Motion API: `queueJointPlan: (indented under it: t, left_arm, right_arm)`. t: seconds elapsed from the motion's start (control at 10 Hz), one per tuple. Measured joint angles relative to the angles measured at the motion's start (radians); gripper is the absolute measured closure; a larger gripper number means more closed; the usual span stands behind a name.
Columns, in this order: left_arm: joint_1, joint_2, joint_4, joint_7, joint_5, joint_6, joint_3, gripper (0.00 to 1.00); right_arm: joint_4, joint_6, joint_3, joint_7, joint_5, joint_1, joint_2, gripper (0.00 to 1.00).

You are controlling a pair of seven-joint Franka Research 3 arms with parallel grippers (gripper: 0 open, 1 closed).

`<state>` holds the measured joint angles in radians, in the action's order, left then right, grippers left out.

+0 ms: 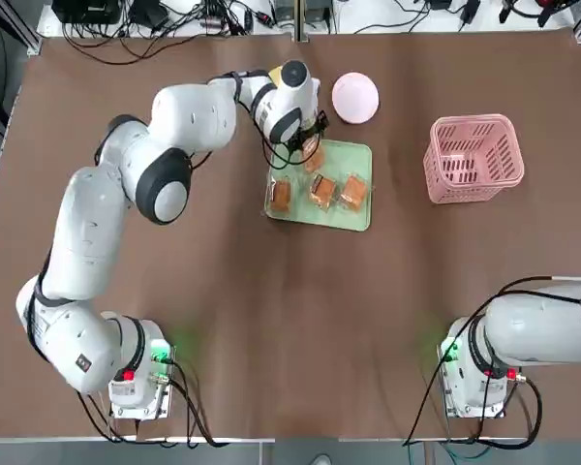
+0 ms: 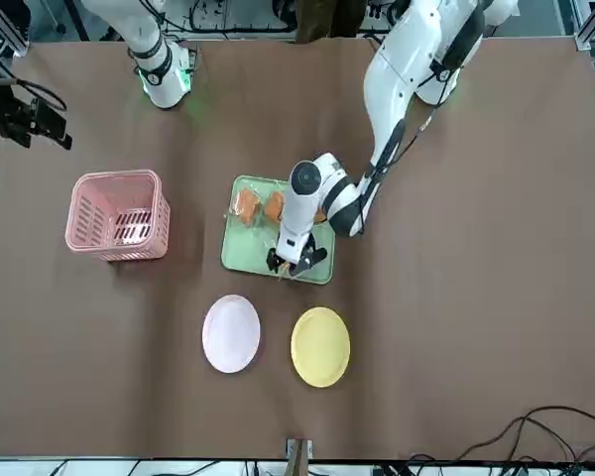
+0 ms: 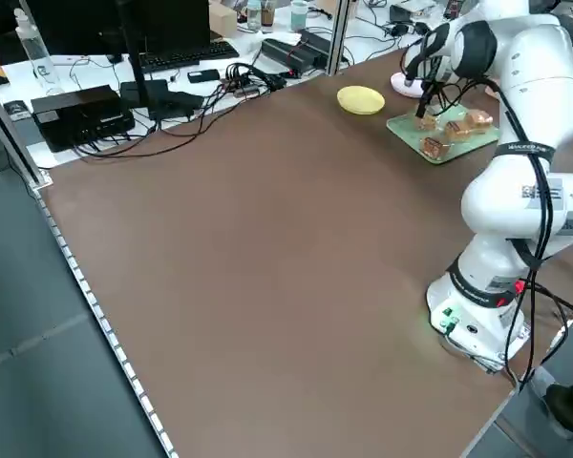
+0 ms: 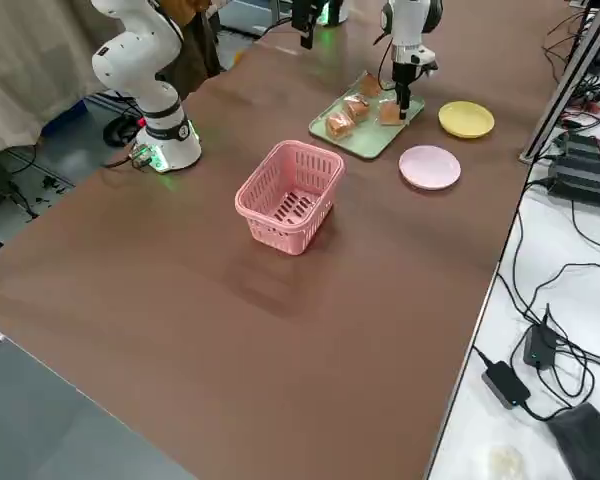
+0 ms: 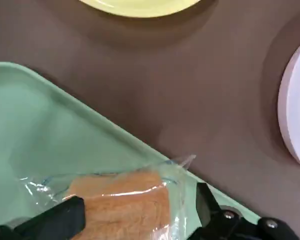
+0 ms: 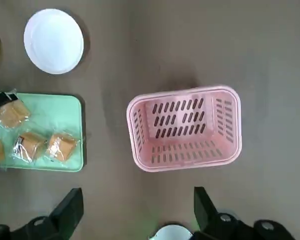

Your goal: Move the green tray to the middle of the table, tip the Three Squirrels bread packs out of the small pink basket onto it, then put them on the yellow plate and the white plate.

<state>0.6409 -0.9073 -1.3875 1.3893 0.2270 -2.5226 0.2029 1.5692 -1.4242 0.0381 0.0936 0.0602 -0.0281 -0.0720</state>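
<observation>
The green tray [image 1: 351, 156] lies at mid-table with several Three Squirrels bread packs [image 1: 321, 189] on it. My left gripper [image 1: 306, 145] hangs low over the tray's far corner, open, its fingers straddling one pack [image 5: 125, 202] without closing on it. Just beyond the tray lie the yellow plate [image 2: 320, 345] and the white plate [image 2: 231, 333], both bare; the left arm hides the yellow plate in the top view. To the tray's right the small pink basket [image 1: 473, 158] stands upright and holds nothing. My right gripper [image 6: 135, 210] is open, high above the table's near right.
The basket [image 2: 119, 213] sits about a hand's width from the tray [image 2: 240, 258]. Cables and electronics line the bench beyond the table's far edge. Bare brown tabletop [image 1: 300, 320] stretches between the tray and the arm bases.
</observation>
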Motion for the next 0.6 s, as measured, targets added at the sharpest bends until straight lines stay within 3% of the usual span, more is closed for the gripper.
queueJointPlan:
  t: [0.3, 0.6]
  left_arm:
    - [0.0, 0.003, 0.016, -0.055, 0.008, 0.1, -0.017, 0.0]
    - [-0.018, 0.018, 0.024, -0.153, 0.009, 0.246, -0.029, 0.0]
  right_arm:
    - [-0.015, 0.017, -0.001, 0.001, 0.0, 0.0, -0.001, 0.02]
    - [-0.107, 0.118, -0.01, 0.001, 0.0, -0.003, -0.007, 0.02]
